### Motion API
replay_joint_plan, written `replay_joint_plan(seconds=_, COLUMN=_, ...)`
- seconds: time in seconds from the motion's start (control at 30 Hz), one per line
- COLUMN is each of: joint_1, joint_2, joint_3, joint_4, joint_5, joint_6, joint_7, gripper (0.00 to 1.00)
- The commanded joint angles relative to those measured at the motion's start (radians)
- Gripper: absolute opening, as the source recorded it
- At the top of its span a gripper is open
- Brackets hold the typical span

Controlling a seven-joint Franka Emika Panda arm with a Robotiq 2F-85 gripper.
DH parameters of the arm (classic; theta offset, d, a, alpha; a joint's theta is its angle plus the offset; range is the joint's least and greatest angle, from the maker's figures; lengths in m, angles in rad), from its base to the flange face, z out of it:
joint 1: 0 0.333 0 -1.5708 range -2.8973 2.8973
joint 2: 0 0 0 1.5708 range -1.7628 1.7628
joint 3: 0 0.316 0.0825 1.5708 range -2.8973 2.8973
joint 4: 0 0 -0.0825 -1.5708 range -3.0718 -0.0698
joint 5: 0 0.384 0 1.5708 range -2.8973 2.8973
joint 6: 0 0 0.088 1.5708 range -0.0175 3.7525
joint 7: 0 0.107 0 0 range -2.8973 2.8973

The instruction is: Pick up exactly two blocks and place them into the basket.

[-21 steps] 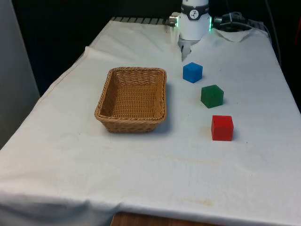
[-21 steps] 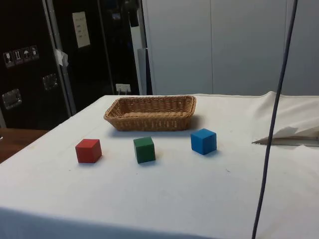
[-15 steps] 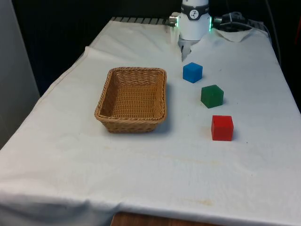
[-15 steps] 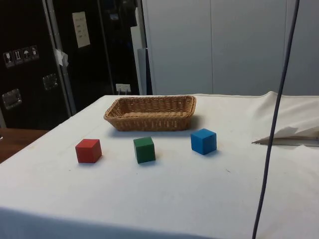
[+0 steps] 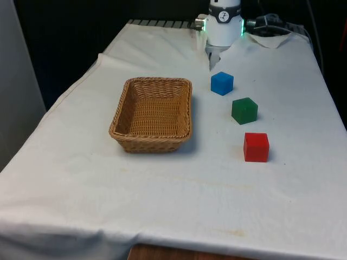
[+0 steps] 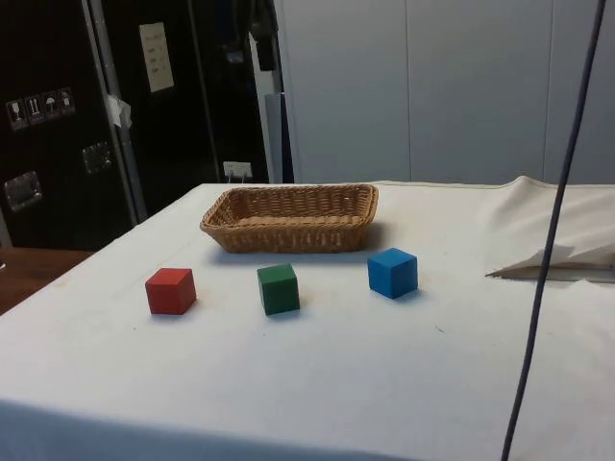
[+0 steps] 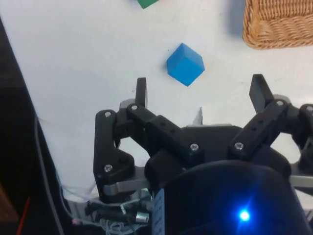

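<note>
Three blocks stand in a row on the white cloth beside the wicker basket (image 5: 156, 82): a blue block (image 5: 222, 83) farthest back, a green block (image 5: 244, 110) in the middle, a red block (image 5: 256, 147) nearest the front. From the side, the basket (image 6: 288, 232) lies behind the red block (image 6: 171, 290), green block (image 6: 278, 288) and blue block (image 6: 392, 272). My gripper (image 7: 199, 90) hangs open high over the cloth, nothing between its fingers. The blue block (image 7: 185, 63) sits just beyond the fingertips, with the green block (image 7: 146, 2) and basket (image 7: 279, 24) farther off.
The arm's white base (image 5: 224, 24) stands at the table's far end, just behind the blue block. A dark cable (image 6: 555, 240) hangs down at the side view's right, over a fold of cloth (image 6: 553, 259). The basket holds nothing.
The hanging cable in the side view has swung to the right. Blocks and basket have stayed where they were.
</note>
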Motion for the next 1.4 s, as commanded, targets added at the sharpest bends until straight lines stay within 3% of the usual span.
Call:
replay_joint_plan(seconds=0.0, joint_1=0.001, joint_2=-0.018, joint_3=0.002, joint_4=-0.029, joint_5=-0.016, joint_6=0.028, joint_7=0.013, gripper=1.00)
replay_joint_plan(seconds=0.17, joint_1=-0.001, joint_2=-0.060, joint_3=0.003, joint_4=-0.112, joint_5=-0.035, joint_6=0.083, joint_7=0.020, gripper=1.00)
replay_joint_plan(seconds=0.2, joint_1=0.000, joint_2=-0.054, joint_3=0.001, joint_4=-0.104, joint_5=-0.023, joint_6=0.069, joint_7=0.009, gripper=1.00)
replay_joint_plan(seconds=0.4, joint_1=-0.001, joint_2=-0.104, joint_3=0.004, joint_4=-0.206, joint_5=-0.047, joint_6=0.152, joint_7=0.026, gripper=1.00)
replay_joint_plan(seconds=0.43, joint_1=0.000, joint_2=-0.092, joint_3=0.001, joint_4=-0.186, joint_5=-0.033, joint_6=0.127, joint_7=0.013, gripper=1.00)
replay_joint_plan(seconds=0.47, joint_1=-0.002, joint_2=-0.112, joint_3=0.004, joint_4=-0.223, joint_5=-0.047, joint_6=0.166, joint_7=0.026, gripper=1.00)
replay_joint_plan(seconds=0.67, joint_1=-0.006, joint_2=-0.155, joint_3=0.003, joint_4=-0.330, joint_5=-0.050, joint_6=0.246, joint_7=0.023, gripper=1.00)
replay_joint_plan(seconds=0.7, joint_1=-0.002, joint_2=-0.145, joint_3=0.001, joint_4=-0.312, joint_5=-0.035, joint_6=0.226, joint_7=0.013, gripper=1.00)
replay_joint_plan(seconds=0.83, joint_1=-0.010, joint_2=-0.182, joint_3=0.000, joint_4=-0.404, joint_5=-0.055, joint_6=0.298, joint_7=0.021, gripper=1.00)
replay_joint_plan(seconds=0.93, joint_1=-0.013, joint_2=-0.196, joint_3=-0.002, joint_4=-0.445, joint_5=-0.059, joint_6=0.327, joint_7=0.020, gripper=1.00)
replay_joint_plan(seconds=0.97, joint_1=-0.009, joint_2=-0.187, joint_3=-0.004, joint_4=-0.431, joint_5=-0.046, joint_6=0.310, joint_7=0.013, gripper=1.00)
replay_joint_plan(seconds=1.23, joint_1=-0.025, joint_2=-0.232, joint_3=-0.011, joint_4=-0.565, joint_5=-0.075, joint_6=0.414, joint_7=0.016, gripper=1.00)
replay_joint_plan(seconds=1.27, joint_1=-0.018, joint_2=-0.225, joint_3=-0.013, joint_4=-0.556, joint_5=-0.060, joint_6=0.402, joint_7=0.009, gripper=1.00)
replay_joint_plan(seconds=1.3, joint_1=-0.019, joint_2=-0.228, joint_3=-0.015, joint_4=-0.568, joint_5=-0.064, joint_6=0.412, joint_7=0.009, gripper=1.00)
replay_joint_plan(seconds=1.37, joint_1=-0.028, joint_2=-0.244, joint_3=-0.017, joint_4=-0.615, joint_5=-0.086, joint_6=0.452, joint_7=0.016, gripper=1.00)
